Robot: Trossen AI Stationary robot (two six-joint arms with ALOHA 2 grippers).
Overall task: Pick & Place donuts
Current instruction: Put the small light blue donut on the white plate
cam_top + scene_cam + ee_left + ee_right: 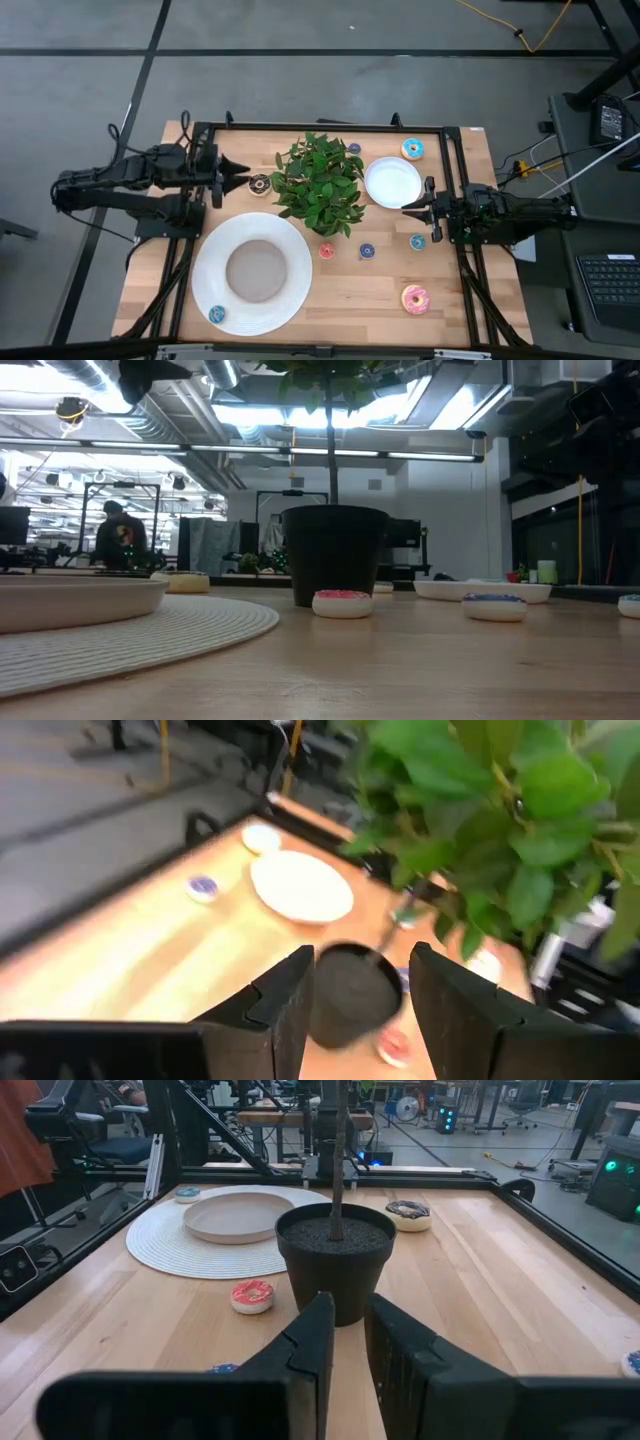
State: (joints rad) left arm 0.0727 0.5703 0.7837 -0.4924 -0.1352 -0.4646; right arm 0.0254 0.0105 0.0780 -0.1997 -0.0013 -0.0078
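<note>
The chocolate donut [260,184] lies flat beside the potted plant [320,185]. The light-blue donut [412,149] sits at the far edge and the pink one [415,298] near the near edge. Tiny donuts lie scattered on the wood: red [327,251], blue [367,251], teal [417,241], and another blue one [217,314] on the round mat. My left gripper [237,176] hovers open just left of the chocolate donut, raised above the table. My right gripper [410,208] is narrowly open beside the small white plate [393,182], fingers [318,1342] pointing at the pot [335,1260].
A beige plate [255,270] rests on a round white mat at the table's near left. The plant's black pot [333,555] stands mid-table, its leaves spreading over the centre. A black frame rail [330,128] borders the table.
</note>
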